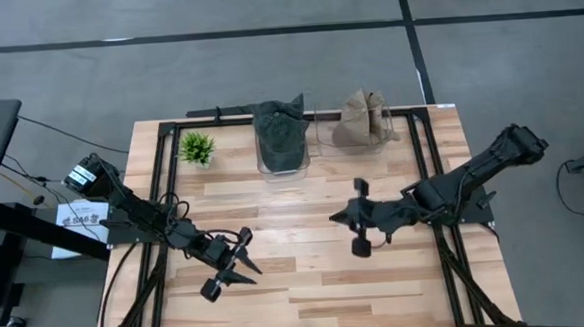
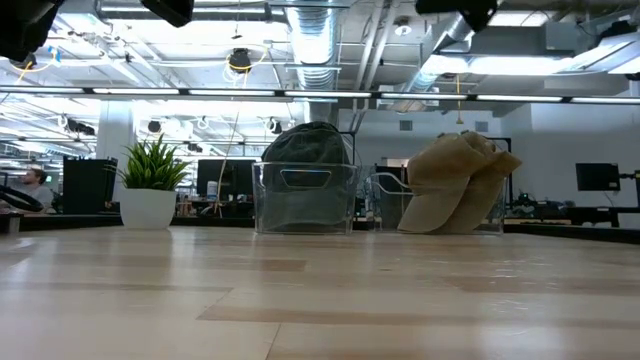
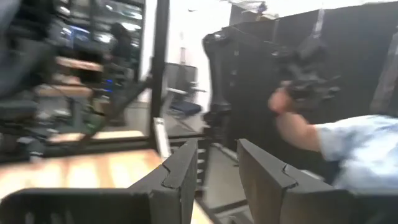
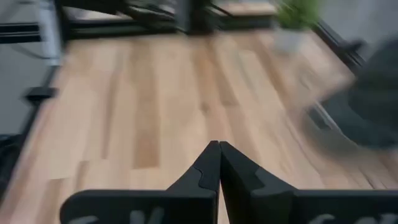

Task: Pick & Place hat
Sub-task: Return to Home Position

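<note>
Item: brown cap (image 1: 362,120), lying in transparent bin (image 1: 325,142), well ahead of my right tool (image 1: 337,218), which is clenched and empty over the surface (image 1: 308,283). My left tool (image 1: 249,254): released, empty.

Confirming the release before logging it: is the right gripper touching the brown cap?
Apart. The high view shows the right gripper out over the table, with bare wood lying between it and the brown cap.
</note>
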